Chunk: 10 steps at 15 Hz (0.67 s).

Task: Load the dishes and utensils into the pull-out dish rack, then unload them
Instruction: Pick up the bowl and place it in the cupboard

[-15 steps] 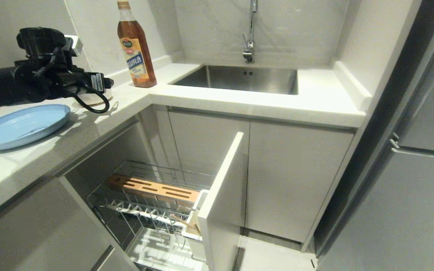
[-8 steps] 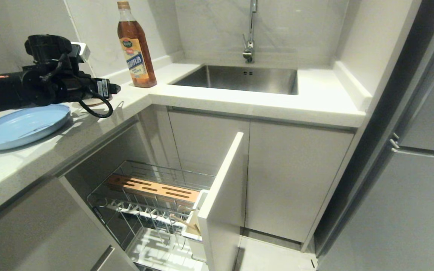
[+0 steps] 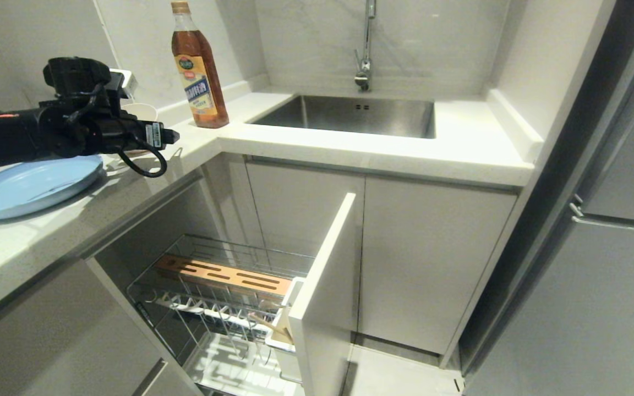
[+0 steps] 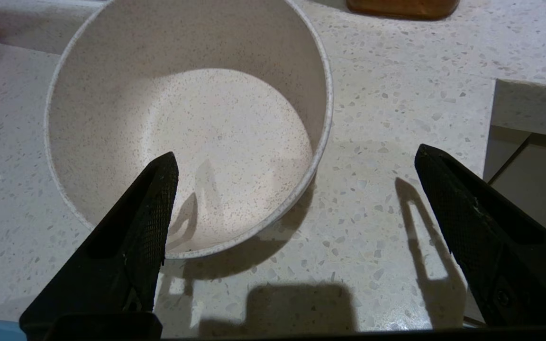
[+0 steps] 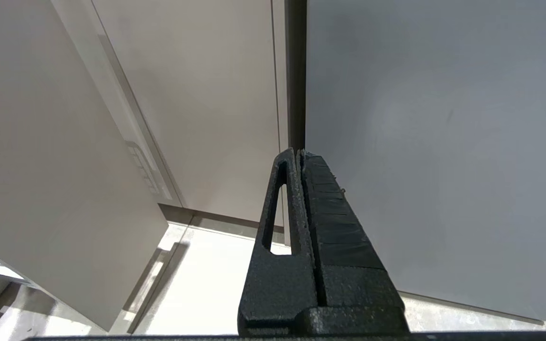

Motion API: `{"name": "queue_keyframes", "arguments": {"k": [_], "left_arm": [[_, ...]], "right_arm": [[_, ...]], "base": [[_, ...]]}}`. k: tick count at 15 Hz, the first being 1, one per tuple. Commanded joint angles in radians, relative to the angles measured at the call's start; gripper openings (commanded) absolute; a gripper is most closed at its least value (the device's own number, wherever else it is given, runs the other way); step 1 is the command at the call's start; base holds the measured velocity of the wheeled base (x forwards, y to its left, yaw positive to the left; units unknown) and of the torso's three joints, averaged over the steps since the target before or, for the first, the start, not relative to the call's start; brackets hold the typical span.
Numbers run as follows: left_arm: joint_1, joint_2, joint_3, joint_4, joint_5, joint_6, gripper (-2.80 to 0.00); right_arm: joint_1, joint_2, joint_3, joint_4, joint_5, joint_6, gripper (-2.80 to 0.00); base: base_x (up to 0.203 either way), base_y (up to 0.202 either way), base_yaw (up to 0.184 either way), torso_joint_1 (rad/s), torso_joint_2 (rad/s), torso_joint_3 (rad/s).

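Nearest the robot, low in the head view, the pull-out dish rack (image 3: pixel 223 308) stands drawn out of the cabinet, its white front panel (image 3: pixel 322 286) swung towards the floor space. The upright prongs hold no plate or bowl. A light wooden piece, possibly the chopsticks (image 3: pixel 270 325), leans in the white holder just behind the panel; I cannot tell for certain what it is. The slotted wooden strip (image 3: pixel 223 276) lies along the rack's far side.

Above it, on the counter (image 3: pixel 31 242), the light-blue plate (image 3: pixel 25 187) rests flat near the left edge. Just beyond the plate, the left gripper (image 4: pixel 296 163) hovers over the counter with its jaws spread wide and holding nothing. In the left wrist view one finger (image 4: pixel 154 203) hangs over the inside of the white bowl (image 4: pixel 183 118) while the other is outside the rim, over bare counter, so the rim sits between them. Whether the inner finger touches the bowl cannot be told.

By my reading, the step in hand is loading, with the bowl as the piece being picked up. The next move calls for lowering over the rim and closing on the wall firmly enough that the smooth bowl does not slip.

Farther off stand an oil bottle (image 3: pixel 198 71) and the steel sink (image 3: pixel 350 114). The right gripper (image 5: pixel 300 158) hangs parked beside the cabinets, jaws pressed together, empty.
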Motion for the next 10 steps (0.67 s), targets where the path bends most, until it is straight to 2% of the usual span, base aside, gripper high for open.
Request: {"name": "queue_keyframes", "arguments": {"k": [1,5,6,10], "left_arm": [[0.000,0.002,0.000,0.000,0.002,0.002,0.00],[0.000,0.002,0.000,0.000,0.005,0.003,0.00],[0.000,0.002,0.000,0.000,0.005,0.003,-2.80],[0.000,0.001,0.000,0.000,0.013,0.005,-2.80]], "right_arm": [[0.001,0.000,0.000,0.000,0.000,-0.001,-2.80],[0.001,0.000,0.000,0.000,0.000,-0.001,-2.80],[0.001,0.000,0.000,0.000,0.000,-0.001,-2.80],[0.001,0.000,0.000,0.000,0.000,0.001,-2.80]], "base": [[0.000,0.000,0.000,0.000,0.00,0.000],[0.000,0.000,0.000,0.000,0.00,0.000],[0.000,0.000,0.000,0.000,0.00,0.000],[0.000,0.000,0.000,0.000,0.00,0.000]]}}
